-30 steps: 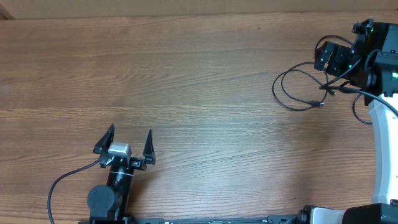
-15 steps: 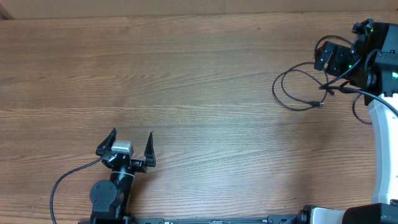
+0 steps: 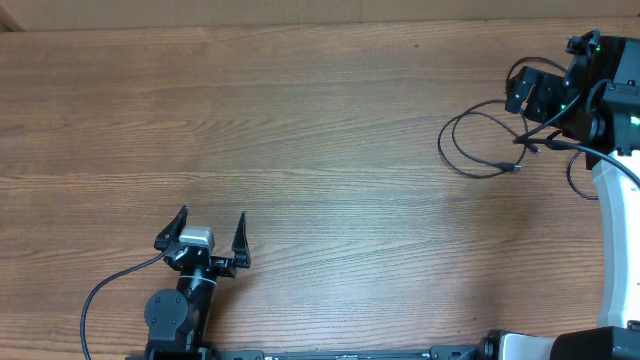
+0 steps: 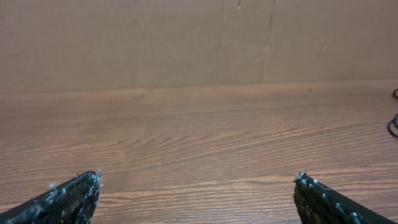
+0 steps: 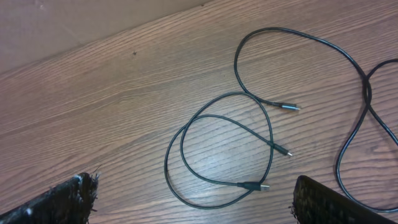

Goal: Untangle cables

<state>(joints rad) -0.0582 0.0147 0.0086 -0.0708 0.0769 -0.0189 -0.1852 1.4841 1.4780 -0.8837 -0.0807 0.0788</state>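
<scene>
Cables lie in loose overlapping loops on the table, far right, just ahead of our right gripper, jaws spread wide and empty; our left gripper, equally spread, sits well apart from them.

No readable text, label or number shows on the cables or the table.

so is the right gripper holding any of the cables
No, the right gripper stands open and empty in its wrist view, with the cables lying loose on the table ahead of it.
</scene>
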